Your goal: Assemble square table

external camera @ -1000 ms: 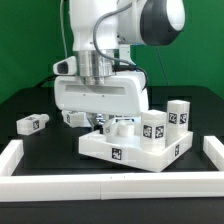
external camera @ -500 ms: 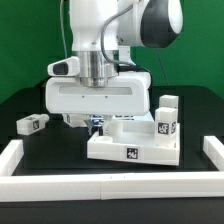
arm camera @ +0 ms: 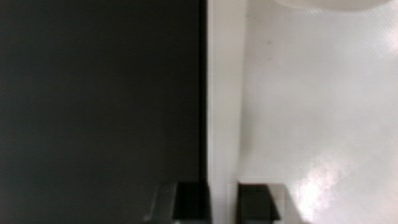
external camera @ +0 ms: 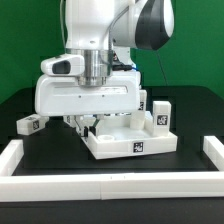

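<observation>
Tabletop [external camera: 150, 143] has swung round, its rim [arm camera: 224, 100] pinched in the mostly hidden tool [arm camera: 226, 203].

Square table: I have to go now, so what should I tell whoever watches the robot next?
The pincer is shut on the tabletop rim.
Done: an upright leg stands at the tabletop's corner on the exterior view's right; I cannot tell how tight it is.
A loose leg lies on the black surface at the exterior view's left.
Left: fit the remaining legs; I cannot see the others.
</observation>
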Robot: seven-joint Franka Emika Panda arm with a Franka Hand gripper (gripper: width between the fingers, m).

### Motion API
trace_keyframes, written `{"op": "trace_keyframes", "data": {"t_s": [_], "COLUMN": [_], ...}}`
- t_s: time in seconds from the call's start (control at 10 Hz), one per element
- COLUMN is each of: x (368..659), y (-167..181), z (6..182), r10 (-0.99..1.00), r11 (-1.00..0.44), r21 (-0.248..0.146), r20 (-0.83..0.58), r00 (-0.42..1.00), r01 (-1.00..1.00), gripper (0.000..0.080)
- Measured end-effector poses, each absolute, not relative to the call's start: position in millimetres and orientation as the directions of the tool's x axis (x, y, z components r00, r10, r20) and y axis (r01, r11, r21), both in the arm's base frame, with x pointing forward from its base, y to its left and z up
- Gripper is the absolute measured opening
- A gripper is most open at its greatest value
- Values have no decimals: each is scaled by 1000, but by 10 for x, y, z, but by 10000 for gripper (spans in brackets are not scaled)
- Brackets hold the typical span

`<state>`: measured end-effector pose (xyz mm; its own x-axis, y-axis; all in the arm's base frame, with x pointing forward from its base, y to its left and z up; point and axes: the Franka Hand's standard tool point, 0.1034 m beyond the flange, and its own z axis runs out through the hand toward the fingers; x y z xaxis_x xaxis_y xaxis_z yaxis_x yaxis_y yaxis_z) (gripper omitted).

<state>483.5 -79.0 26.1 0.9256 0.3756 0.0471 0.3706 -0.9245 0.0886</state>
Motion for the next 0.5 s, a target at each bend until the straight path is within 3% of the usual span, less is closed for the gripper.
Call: {"op": "trace_keyframes", "data": {"t_s": [0.2, 0.5], "x": [4973, 5616], "y": [-742, -539], "z": [299, 359], "r10": [518, 804], "r11": [-853, -585], "r21": [85, 137], "r20": [15, -26], "r00": [855, 594], "r01": [515, 799], "gripper": [57, 57]}}
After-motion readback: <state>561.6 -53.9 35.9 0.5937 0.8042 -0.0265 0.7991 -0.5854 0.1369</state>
